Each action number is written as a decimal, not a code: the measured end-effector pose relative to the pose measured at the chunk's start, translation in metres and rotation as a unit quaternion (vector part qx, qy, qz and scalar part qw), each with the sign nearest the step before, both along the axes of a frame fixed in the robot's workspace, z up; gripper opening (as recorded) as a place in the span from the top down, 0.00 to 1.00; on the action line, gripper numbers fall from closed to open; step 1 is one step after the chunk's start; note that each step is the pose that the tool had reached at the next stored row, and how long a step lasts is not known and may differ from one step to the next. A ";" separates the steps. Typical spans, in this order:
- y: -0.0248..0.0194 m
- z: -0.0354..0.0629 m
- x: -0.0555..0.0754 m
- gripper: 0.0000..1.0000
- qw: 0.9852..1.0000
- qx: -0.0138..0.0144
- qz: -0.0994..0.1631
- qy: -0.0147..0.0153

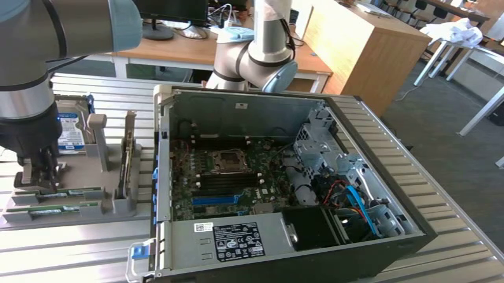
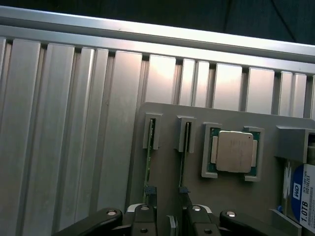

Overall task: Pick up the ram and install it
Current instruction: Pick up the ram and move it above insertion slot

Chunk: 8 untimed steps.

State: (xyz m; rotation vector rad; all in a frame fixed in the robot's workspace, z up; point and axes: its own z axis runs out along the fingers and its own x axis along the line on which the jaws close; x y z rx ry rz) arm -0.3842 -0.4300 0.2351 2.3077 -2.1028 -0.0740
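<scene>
Two ram sticks stand on edge in a grey holder [image 1: 79,177] at the exterior view's left: one ram stick [image 1: 63,193] behind, the other [image 1: 54,208] in front. My gripper [image 1: 36,175] hangs straight down over the holder, just above the rear stick's end. In the wrist view both green ram sticks [image 2: 148,164] [image 2: 181,164] run edge-on toward the camera, and my gripper [image 2: 167,192] is open with its dark fingertips [image 2: 150,191] close over them. Nothing is between the fingers.
The open computer case [image 1: 236,112] lies right of the holder, showing the motherboard with its processor socket [image 1: 228,161] and blue slot [image 1: 216,200]. The holder also carries a silver processor chip [image 2: 235,151], a hard drive [image 2: 301,192] and an upright card [image 1: 127,154]. A slatted metal table [image 2: 59,128] lies underneath.
</scene>
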 end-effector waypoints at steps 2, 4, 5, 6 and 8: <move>-0.0009 -0.0003 0.000 0.70 1.000 0.000 0.000 0.000; -0.0030 0.0000 0.000 0.70 1.000 0.000 0.000 0.000; -0.0042 0.0000 0.000 0.70 1.000 0.000 0.000 0.000; -0.0054 -0.0001 0.000 0.70 1.000 0.000 0.000 0.000; -0.0069 0.0000 0.000 0.70 1.000 0.000 0.000 0.000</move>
